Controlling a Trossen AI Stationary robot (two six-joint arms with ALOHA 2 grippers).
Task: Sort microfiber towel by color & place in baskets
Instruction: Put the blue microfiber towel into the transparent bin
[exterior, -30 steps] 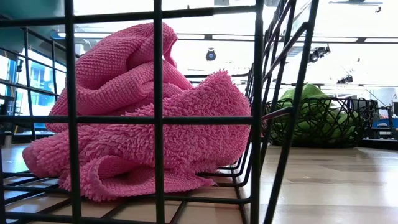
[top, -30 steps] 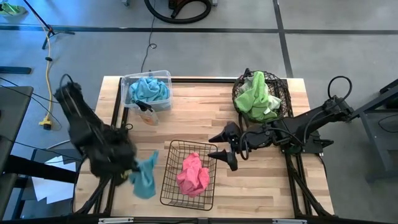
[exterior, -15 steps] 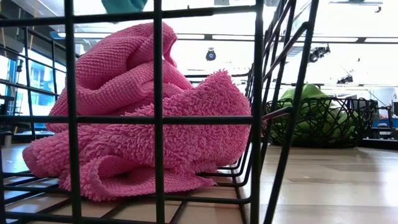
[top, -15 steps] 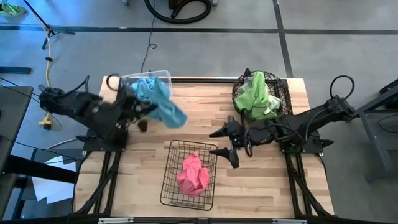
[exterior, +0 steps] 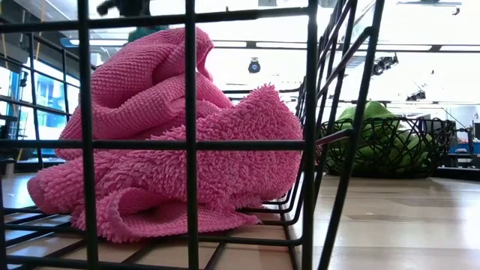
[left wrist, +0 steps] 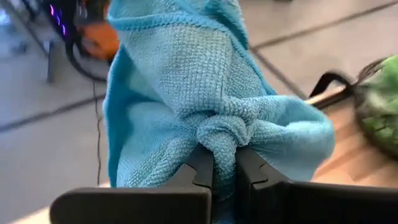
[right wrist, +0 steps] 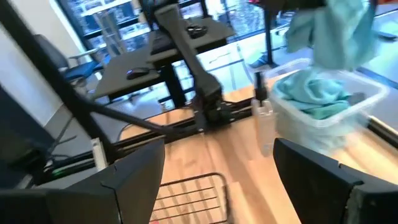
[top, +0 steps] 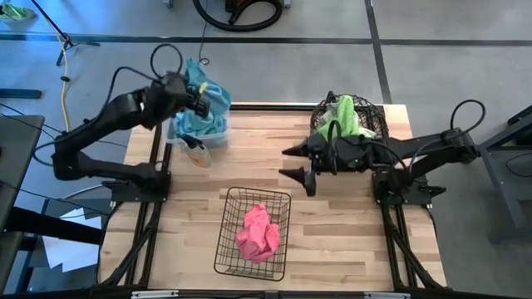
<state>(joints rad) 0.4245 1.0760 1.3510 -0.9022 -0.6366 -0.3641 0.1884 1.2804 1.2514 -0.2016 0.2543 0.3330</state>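
A light blue towel (top: 209, 93) hangs from my left gripper (top: 199, 97), which is shut on it above the clear plastic bin (top: 218, 139) at the table's far left. More blue towels (right wrist: 314, 96) lie in that bin. A pink towel (top: 256, 232) rests on the floor of the black wire basket (top: 229, 249) near the table's front. Green towels (top: 345, 124) fill the round woven basket (top: 376, 116) at the far right. My right gripper (top: 284, 163) is open and holds nothing, above bare table between the wire basket and the round basket. My left gripper pinches a bunched fold (left wrist: 219, 138) of the light blue towel between its two fingers (left wrist: 202, 169). The towel is lifted clear, and its loose part hangs slack over the bin.
A small spray bottle (top: 195, 154) stands on the table just in front of the clear bin. Bare wood lies in the table's middle (top: 258, 154) and along its near right part (top: 349, 241). Black frame rails run along the table's edges (top: 155, 166).
My left gripper has carried the light blue towel up from the table's near left, toward the far edge, and it now hangs over the clear bin. My right gripper has drifted a little toward the far edge, staying open.
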